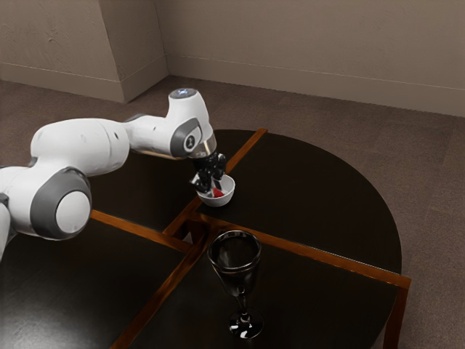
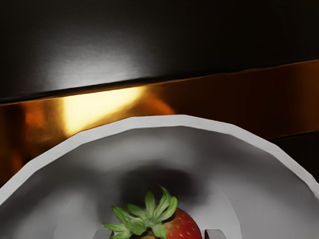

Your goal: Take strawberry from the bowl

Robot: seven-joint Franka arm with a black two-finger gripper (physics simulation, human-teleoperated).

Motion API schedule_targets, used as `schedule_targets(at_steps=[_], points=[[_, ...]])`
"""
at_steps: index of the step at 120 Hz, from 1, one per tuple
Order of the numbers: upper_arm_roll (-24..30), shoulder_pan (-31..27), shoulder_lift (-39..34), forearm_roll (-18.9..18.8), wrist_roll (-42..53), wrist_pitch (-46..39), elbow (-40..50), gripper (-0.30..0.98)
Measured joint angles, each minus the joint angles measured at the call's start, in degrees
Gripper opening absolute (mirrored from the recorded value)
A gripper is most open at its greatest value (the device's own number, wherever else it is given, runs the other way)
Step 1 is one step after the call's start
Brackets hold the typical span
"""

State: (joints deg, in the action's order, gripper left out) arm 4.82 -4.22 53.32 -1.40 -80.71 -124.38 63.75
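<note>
Gripper (image 1: 210, 187): pointed down into the bowl, fingers standing apart, one on each side of the berry; the opening looks only a little wider than the fruit, and no firm pinch can be made out.
Strawberry (image 2: 185, 229): inside the bowl, directly under the hand and between the two fingertips; this is the relation the next move turns on, and the berry looks lined up for a straight closing.
Leaves (image 2: 149, 203): the green crown sits toward one fingertip, the bare red flank toward the other. The long axis seems to lean across the gap, though its lower end cannot be made out; closing could catch leaf before flesh, so the pads may need to sit a touch deeper.
Bowl (image 1: 218, 203): upright around the fingertips, its white rim (image 2: 187, 121) curving round them; a low sideways move would likely knock it, so the lift should go straight up.
Wooden strip (image 1: 245, 150): runs across the tabletop just beside the bowl, close to the hand.
Dark tabletop (image 1: 320, 196): beneath the bowl, spreading well past the gripper.
Goblet (image 1: 238, 276): upright, well apart from the hand toward the exterior view's lower edge, and likely no hindrance to lifting.
</note>
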Motion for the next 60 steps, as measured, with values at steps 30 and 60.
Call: schedule_targets(at_steps=[30, 60], points=[[-0.1, -0.2, 0.6, 0.8, -3.0, -1.3, 0.5, 0.33], [-0.2, -0.1, 0.3, 0.7, -4.8, -1.6, 0.7, 0.29]])
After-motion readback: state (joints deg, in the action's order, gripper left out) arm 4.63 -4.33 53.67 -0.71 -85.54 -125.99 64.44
